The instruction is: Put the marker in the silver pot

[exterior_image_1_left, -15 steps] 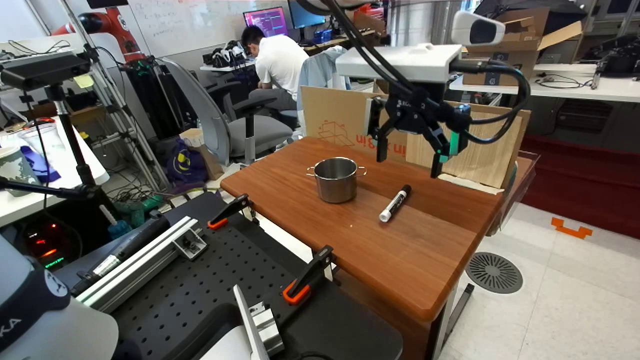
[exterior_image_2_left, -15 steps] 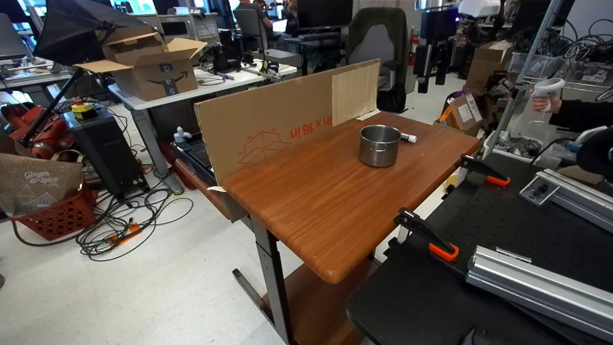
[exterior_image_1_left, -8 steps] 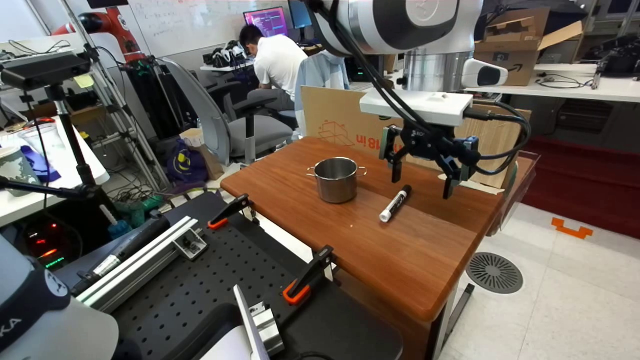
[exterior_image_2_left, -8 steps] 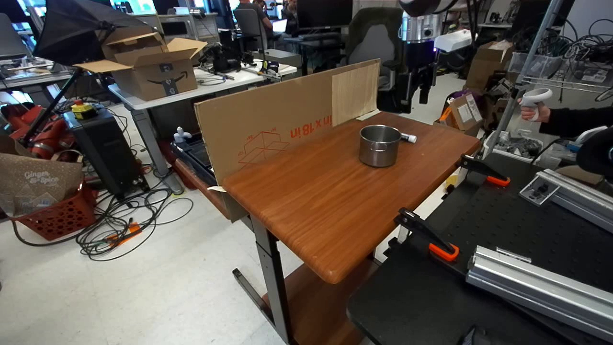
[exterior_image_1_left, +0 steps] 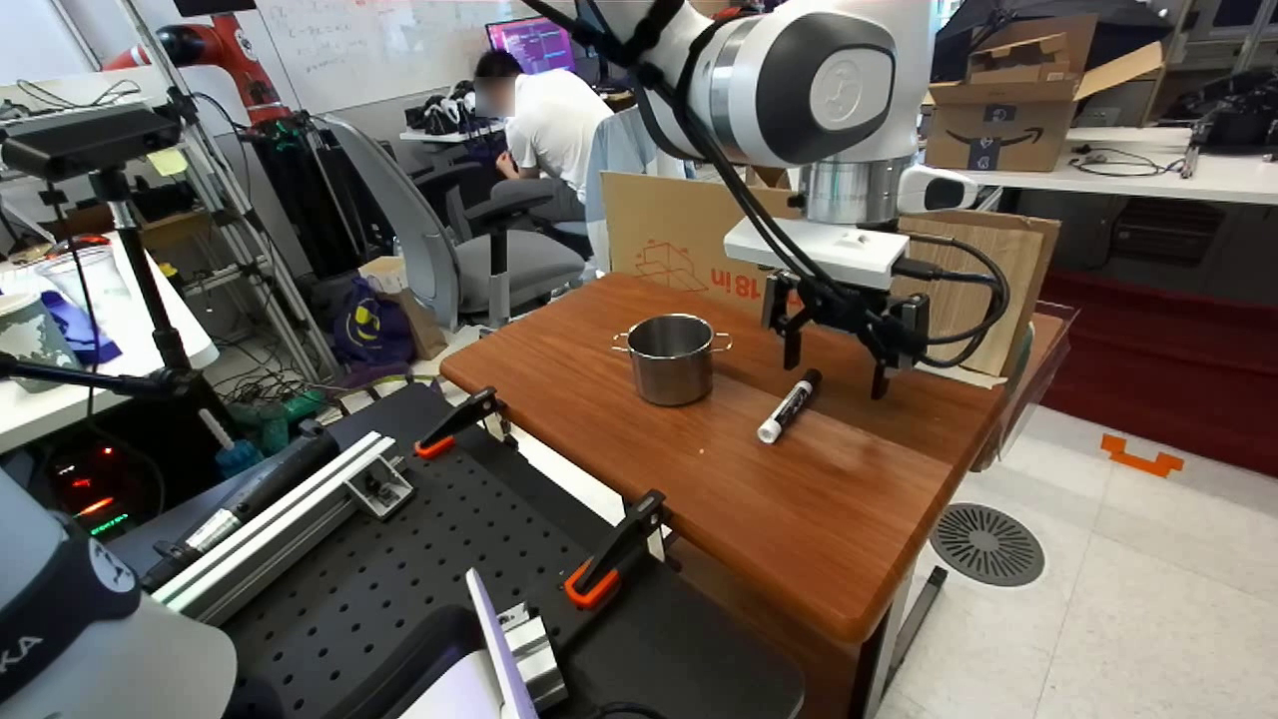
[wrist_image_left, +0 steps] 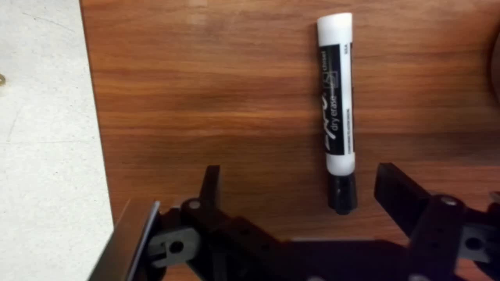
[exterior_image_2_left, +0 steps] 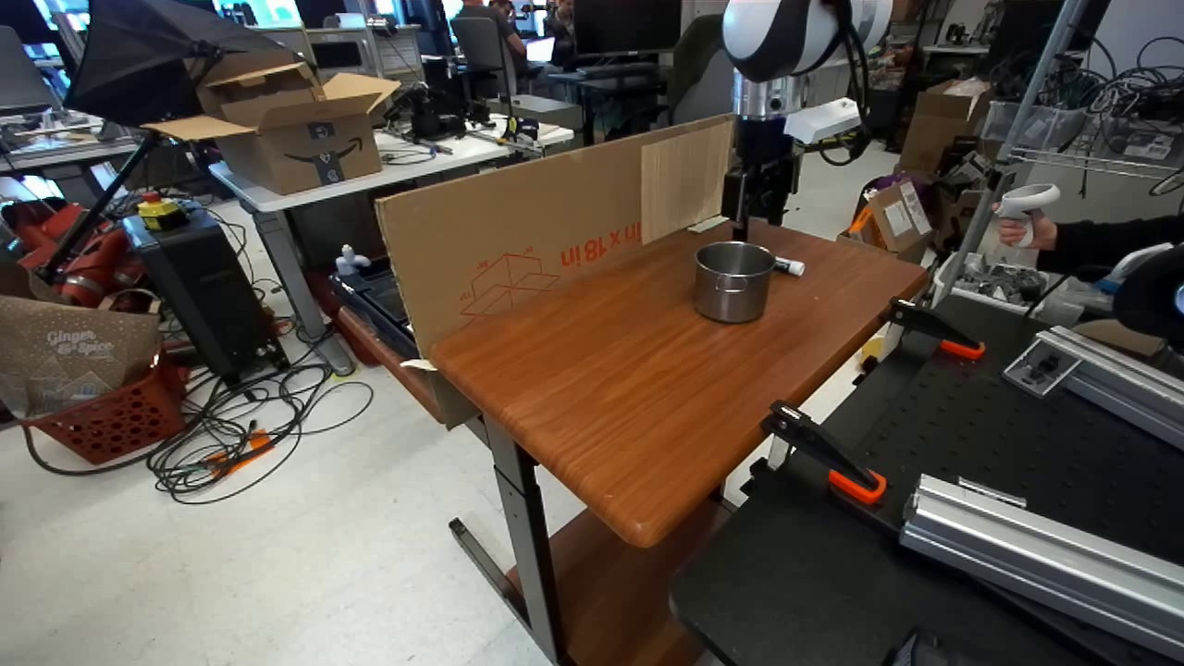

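fingers (wrist_image_left: 399, 195) spread wide above a tabletop (wrist_image_left: 234, 97). the marker (wrist_image_left: 338, 113) almost parallels a short edge, nearer the finger toward the pot (exterior_image_1_left: 672, 374).

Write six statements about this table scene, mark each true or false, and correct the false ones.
1. The silver pot and the marker rest on the wooden table. True.
2. The marker lies inside the pot. False: it lies outside it.
3. In the wrist view, the marker's black end is nearer the gripper than its white end. True.
4. The gripper is shut on the marker. False: it is open and holds nothing.
5. The pot is tipped on its side. False: it stands upright.
6. A cardboard sheet stands up along the table's edge. True.
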{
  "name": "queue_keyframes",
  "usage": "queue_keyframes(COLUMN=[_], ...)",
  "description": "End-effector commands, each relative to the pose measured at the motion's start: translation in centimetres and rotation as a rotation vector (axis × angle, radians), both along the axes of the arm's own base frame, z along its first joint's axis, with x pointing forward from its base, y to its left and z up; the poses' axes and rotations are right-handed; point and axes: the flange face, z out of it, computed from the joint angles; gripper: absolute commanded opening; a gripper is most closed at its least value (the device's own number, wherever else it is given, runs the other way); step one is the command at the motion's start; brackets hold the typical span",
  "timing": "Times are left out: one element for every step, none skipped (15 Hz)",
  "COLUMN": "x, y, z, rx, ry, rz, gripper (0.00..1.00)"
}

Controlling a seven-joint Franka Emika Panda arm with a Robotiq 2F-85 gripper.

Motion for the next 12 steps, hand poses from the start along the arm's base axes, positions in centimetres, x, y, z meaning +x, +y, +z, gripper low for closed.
queue_keyframes(x=[1.3, 1.4, 1.6, 1.7, 1.8, 1.9, 2.1, 2.2, 2.4, 2.5, 2.6, 2.6], y=[0.7, 1.0, 1.4, 1.6, 1.9, 2.1, 2.3, 2.3, 2.4, 2.5, 2.6, 2.6], z=[-1.4, -1.8, -2.2, -2.5, -2.7, -2.8, -2.6, -2.2, -1.9, -1.6, -1.2, -0.9], rx=[0.018, 0.018, 0.02, 0.023, 0.021, 0.025, 0.026, 0.027, 0.027, 0.025, 0.024, 0.023], ry=[-0.026, -0.024, -0.02, -0.017, -0.013, -0.011, -0.012, -0.019, -0.026, -0.03, -0.036, -0.039], rz=[-0.025, -0.027, -0.024, -0.026, -0.021, -0.021, -0.022, -0.023, -0.023, -0.023, -0.025, -0.03], gripper=[1.0, 1.0, 1.0, 0.86, 0.72, 0.65, 0.56, 0.49, 0.41, 0.34, 0.25, 0.19])
